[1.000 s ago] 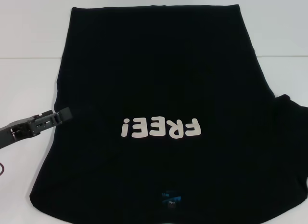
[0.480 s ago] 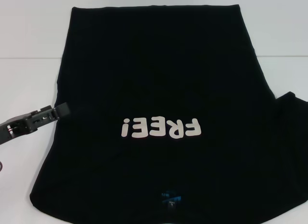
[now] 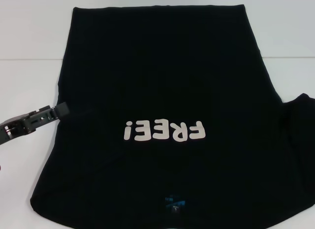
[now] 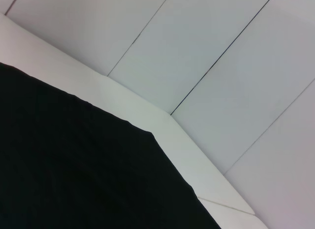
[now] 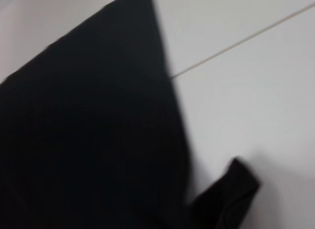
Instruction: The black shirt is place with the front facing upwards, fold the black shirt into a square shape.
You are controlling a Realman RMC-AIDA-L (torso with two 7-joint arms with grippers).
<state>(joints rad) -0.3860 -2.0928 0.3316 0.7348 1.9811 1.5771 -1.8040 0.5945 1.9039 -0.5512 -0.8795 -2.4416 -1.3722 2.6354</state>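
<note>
The black shirt (image 3: 162,81) lies flat on the white table (image 3: 29,42), front up. Its whitish letters "FREE!" (image 3: 164,131) read upside down in the head view, and the small blue neck label (image 3: 173,203) sits at the near edge. My left gripper (image 3: 59,111) hovers at the shirt's left edge, level with the letters. The shirt's right sleeve (image 3: 300,108) sticks out at the right. In the left wrist view the shirt (image 4: 74,170) fills the lower part. The right wrist view holds the shirt (image 5: 88,130) and a sleeve tip (image 5: 231,194). My right gripper is out of view.
White table surface shows on both sides of the shirt and beyond its far hem. A seam line (image 3: 24,59) crosses the table at the left. Pale wall panels (image 4: 221,51) stand behind the table in the left wrist view.
My left gripper has stayed at the shirt's left edge. The right sleeve's outline has shifted slightly to the right.
</note>
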